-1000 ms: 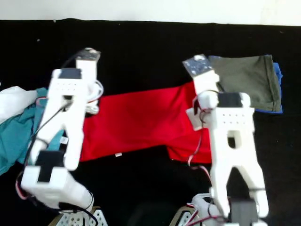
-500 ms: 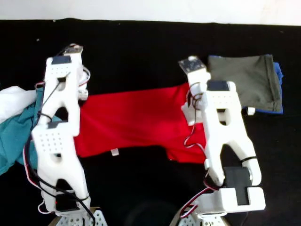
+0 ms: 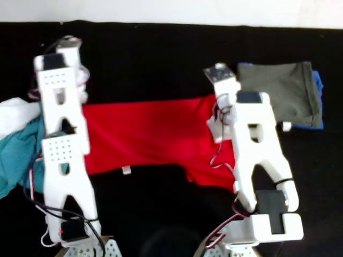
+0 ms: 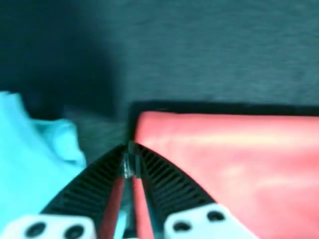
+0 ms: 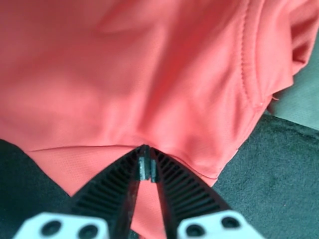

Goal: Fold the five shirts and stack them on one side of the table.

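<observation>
Mid-fold on wide red fabric shirt [image 3: 155,134]. Left gripper [image 4: 130,157] and right gripper [image 5: 145,162] both pinched tight on its edge (opposite ends). Next, probably: left arm moves farther left, right arm stays in place.

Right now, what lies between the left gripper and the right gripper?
The red shirt fills that stretch, as the high view shows. The left gripper and the right gripper each pinch one end of it.

Black cloth [image 3: 161,48] over whole tabletop, matte, lying flat. Fine felt-like texture up close in both wrist views. Far edge of cloth runs nearly straight across high view, slightly wavy toward one end. Beyond it, plain pale wall strip [image 3: 171,10]. Few tiny pale specks [image 3: 320,36] on cloth near far edge, well apart.
</observation>
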{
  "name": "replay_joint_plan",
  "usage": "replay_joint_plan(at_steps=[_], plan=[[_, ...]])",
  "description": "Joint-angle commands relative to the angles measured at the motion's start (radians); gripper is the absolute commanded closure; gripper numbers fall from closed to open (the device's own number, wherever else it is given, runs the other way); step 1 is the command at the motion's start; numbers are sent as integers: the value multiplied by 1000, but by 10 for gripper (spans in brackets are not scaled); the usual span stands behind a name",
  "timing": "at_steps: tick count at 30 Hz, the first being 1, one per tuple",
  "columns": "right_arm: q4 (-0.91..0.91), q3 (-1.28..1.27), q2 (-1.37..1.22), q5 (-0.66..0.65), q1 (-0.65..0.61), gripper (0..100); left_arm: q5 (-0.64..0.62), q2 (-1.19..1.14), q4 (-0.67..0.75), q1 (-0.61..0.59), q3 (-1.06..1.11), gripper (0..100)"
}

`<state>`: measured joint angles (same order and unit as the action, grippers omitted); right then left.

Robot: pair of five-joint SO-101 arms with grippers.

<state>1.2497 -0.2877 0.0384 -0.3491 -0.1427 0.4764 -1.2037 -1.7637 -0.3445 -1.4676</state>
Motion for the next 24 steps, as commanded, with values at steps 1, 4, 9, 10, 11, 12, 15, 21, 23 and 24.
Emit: replay_joint_plan(at_steps=[1, 4, 9, 10, 11, 12, 15, 21, 23, 24], plan=[[-7, 56, 13, 11, -13, 992, -5, 119, -20, -73, 35, 986], [-7, 56, 13, 11, -13, 992, 40, 176, -20, -134, 194, 986], [67, 160, 13, 11, -15, 992, 160, 148, 21, -213, 452, 987], [101, 202, 13, 11, -19, 992, 170, 131, 52, -245, 464, 987], [136, 243, 13, 11, -28, 992, 176, 116, 83, -282, 463, 987], [173, 285, 13, 11, -36, 992, 189, 99, 114, -321, 453, 987], [274, 397, 13, 11, -73, 992, 239, 68, 166, -435, 394, 987], [349, 524, 13, 12, -120, 992, 261, 39, 196, -584, 194, 987], [349, 533, 13, 12, -122, 992, 259, 39, 189, -602, 151, 987], [349, 533, 13, 12, -122, 992, 258, 44, 186, -607, 136, 987]])
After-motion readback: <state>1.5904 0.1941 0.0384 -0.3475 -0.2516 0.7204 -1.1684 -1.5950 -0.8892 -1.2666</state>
